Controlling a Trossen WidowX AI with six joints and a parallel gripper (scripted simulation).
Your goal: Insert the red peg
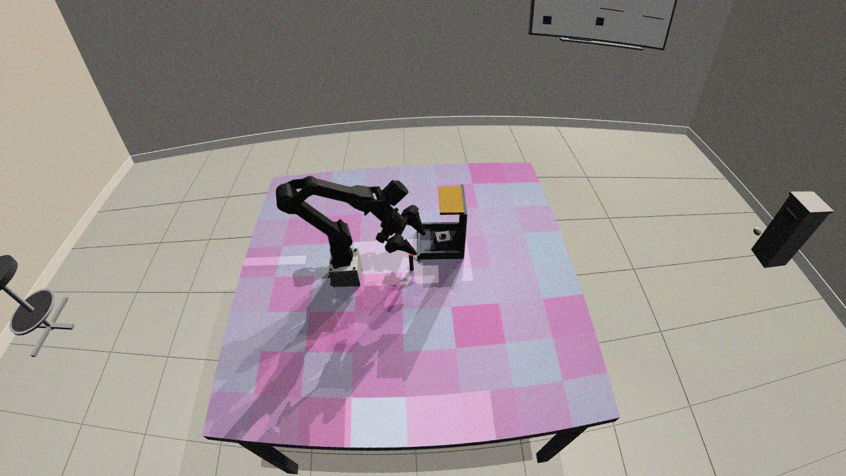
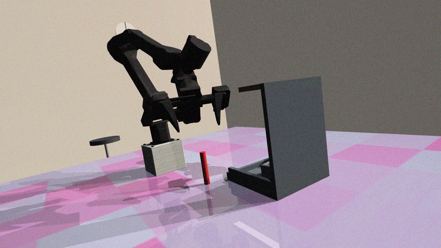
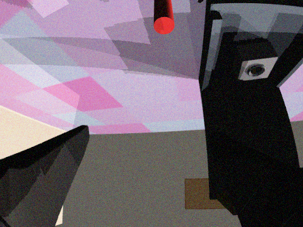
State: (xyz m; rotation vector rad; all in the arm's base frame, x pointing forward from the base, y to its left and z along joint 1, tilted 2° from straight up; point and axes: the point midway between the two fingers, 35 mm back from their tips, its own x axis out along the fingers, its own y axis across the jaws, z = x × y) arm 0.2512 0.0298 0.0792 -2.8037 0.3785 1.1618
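The red peg (image 1: 411,262) (image 2: 204,168) (image 3: 163,25) stands upright on the table, just outside the box. My gripper (image 1: 420,243) (image 2: 198,128) (image 3: 151,135) is wide open and empty, with its fingertips above the level of the peg's top. In the wrist view the peg shows at the upper edge. The grey box (image 1: 440,256) (image 2: 296,138) (image 3: 216,41) has the pale-topped block (image 1: 437,238) (image 3: 271,64) on its floor, and the block's round hole is unfilled. The yellow-topped roof (image 1: 451,199) (image 2: 249,88) sticks out from the back wall, above the block.
The arm's base (image 1: 344,276) (image 2: 164,158) stands on the patchwork table (image 1: 431,414) (image 2: 363,154), on the other side of the peg from the box. The box's low side walls rise beside the block. In the top view, one finger is near the box's front edge.
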